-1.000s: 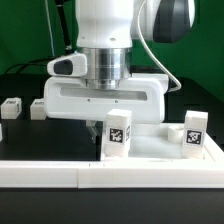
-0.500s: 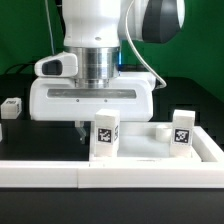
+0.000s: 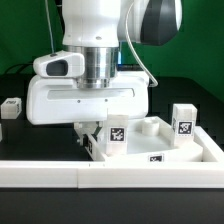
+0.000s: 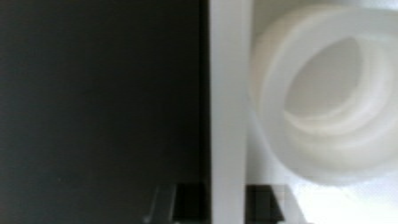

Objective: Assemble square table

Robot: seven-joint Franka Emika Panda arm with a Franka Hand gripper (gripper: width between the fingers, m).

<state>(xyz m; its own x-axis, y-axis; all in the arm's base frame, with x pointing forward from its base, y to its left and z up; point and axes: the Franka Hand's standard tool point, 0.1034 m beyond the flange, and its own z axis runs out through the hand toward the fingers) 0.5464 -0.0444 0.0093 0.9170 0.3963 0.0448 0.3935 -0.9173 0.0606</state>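
Carrying two upright legs (image 3: 115, 135), the square table (image 3: 160, 148) sits clamped in the pincer (image 3: 92, 132).

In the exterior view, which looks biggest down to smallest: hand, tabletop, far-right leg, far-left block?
1-2. Hand and tabletop: about alike, tabletop partly hidden.
3. Leg at the exterior view's right.
4. Far-left block, farther off, so unsure.

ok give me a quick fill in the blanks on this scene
1. The fingers are ___ on the square table's rim.
2. The corner socket in the wrist view is ___ in shape.
3. One leg stands apart at the exterior view's ___.
Missing words: shut, round, left.
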